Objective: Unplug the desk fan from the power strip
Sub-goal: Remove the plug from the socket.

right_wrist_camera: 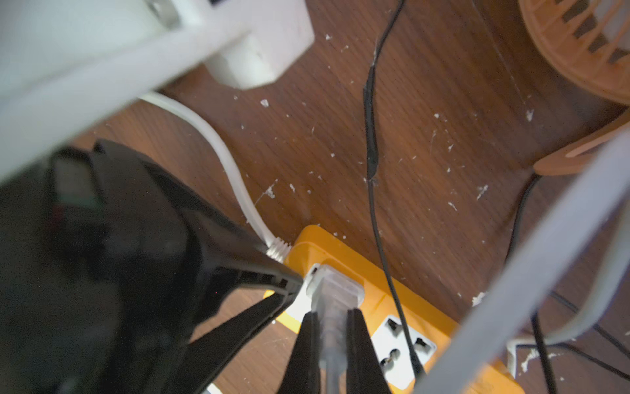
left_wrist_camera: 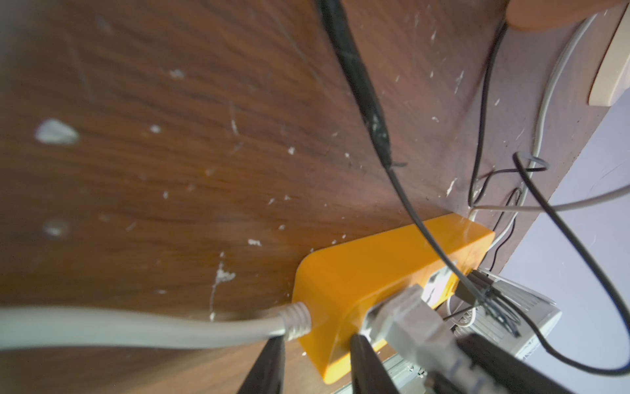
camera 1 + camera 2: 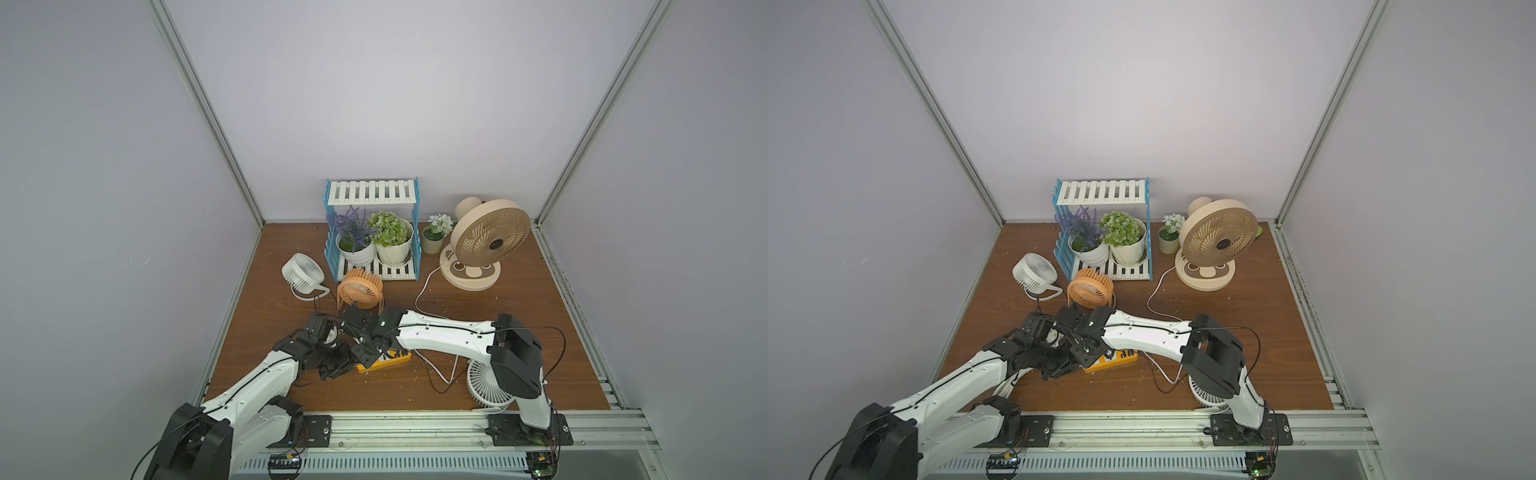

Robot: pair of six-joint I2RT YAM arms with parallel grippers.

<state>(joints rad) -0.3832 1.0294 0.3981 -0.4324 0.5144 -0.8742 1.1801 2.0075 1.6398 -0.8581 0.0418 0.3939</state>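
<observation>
The orange-yellow power strip (image 3: 392, 360) (image 3: 1115, 360) lies on the brown table near the front, under both wrists. My left gripper (image 2: 317, 361) is shut across the strip's (image 2: 375, 273) cord end, one finger on each side, beside its thick white cord (image 2: 136, 327). My right gripper (image 1: 332, 327) is shut on a white plug (image 1: 335, 290) seated in the socket nearest that end of the strip (image 1: 371, 300). A second white socket (image 1: 402, 344) is free. The beige desk fan (image 3: 488, 241) stands at the back right. Its white cord (image 3: 419, 297) runs under my right arm.
A blue-and-white shelf (image 3: 372, 195) with potted plants stands at the back. In front of it are a small white fan (image 3: 302, 274) and an orange fan (image 3: 359, 287). Another white fan (image 3: 486, 386) lies under my right arm. Thin black cables (image 1: 371, 143) cross the strip.
</observation>
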